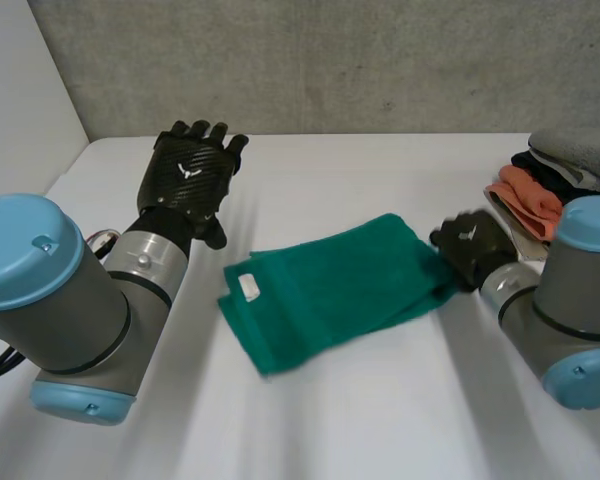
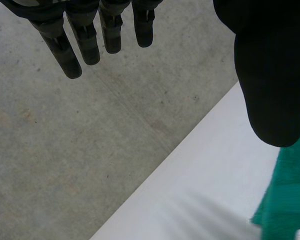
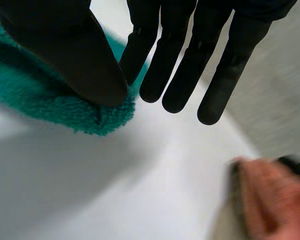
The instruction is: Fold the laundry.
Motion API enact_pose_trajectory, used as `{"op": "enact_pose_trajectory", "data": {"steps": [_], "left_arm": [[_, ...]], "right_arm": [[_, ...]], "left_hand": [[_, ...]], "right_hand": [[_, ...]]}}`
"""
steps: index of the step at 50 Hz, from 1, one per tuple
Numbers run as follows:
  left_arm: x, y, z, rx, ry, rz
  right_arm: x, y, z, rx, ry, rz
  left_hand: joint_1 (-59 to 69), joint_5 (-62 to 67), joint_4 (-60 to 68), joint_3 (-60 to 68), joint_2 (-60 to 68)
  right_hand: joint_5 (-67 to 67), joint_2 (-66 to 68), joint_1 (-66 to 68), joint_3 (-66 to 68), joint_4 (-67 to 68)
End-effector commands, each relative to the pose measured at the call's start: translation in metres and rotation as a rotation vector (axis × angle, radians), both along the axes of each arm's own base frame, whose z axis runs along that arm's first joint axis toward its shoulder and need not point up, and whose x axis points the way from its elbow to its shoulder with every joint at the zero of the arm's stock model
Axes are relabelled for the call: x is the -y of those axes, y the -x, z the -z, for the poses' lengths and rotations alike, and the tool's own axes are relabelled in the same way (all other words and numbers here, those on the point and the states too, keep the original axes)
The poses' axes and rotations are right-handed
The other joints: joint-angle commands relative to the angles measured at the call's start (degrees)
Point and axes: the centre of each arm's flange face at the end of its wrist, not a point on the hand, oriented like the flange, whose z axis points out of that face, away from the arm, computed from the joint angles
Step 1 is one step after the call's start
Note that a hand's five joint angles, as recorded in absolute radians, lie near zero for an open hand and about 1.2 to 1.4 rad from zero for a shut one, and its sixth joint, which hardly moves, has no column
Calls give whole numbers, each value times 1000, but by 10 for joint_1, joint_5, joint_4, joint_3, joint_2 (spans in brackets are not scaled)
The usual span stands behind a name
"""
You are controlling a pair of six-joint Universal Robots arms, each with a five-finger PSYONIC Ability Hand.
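1 pile of garments (image 1: pixel 555 175), orange, black and grey, lies at the worktop's (image 1: pixel 360 420) right edge, just beside your right hand (image 1: pixel 472 245). The folded green towel (image 1: pixel 330 285) lies mid-worktop, with a white tag (image 1: pixel 248 287) near its left end. Right hand: low, thumb and nearest finger pinching the towel's right corner. Left hand (image 1: pixel 190 172): raised left of the towel, apart from it, fingers straight, holding nothing. Bare worktop lies open before the towel and behind it, up to the grey wall (image 1: pixel 330 60).
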Motion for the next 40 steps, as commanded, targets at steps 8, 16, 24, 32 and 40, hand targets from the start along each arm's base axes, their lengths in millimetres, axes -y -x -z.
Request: {"op": "enact_pose_trajectory", "data": {"steps": [8, 16, 24, 32, 40], "left_arm": [[-2, -7, -15, -21, 31, -24], [-5, -13, -12, -32, 5, -58], [-4, -10, -17, -106, -14, -57], [-35, 24, -5, -153, -158, 22], [-47, 46, 44, -132, -392, -38]], "right_arm": [[-122, -123, -15, 34, 196, -716], [-149, -118, 27, -31, 24, -835], [-113, -108, -13, 93, 25, -648], [-60, -88, -49, 440, -189, -400], [-23, -85, -29, 375, -404, -287]], "left_hand": [[-8, -26, -16, -21, -18], [-8, -26, -16, -21, -18], [-8, -26, -16, -21, -18], [-3, -20, -10, -15, -12], [-5, -22, -12, -17, -14]], "right_hand": [[136, 123, 159, 120, 115], [136, 123, 159, 120, 115], [-564, -577, -541, -580, -585], [-564, -577, -541, -580, -585], [-564, -577, -541, -580, -585]]}}
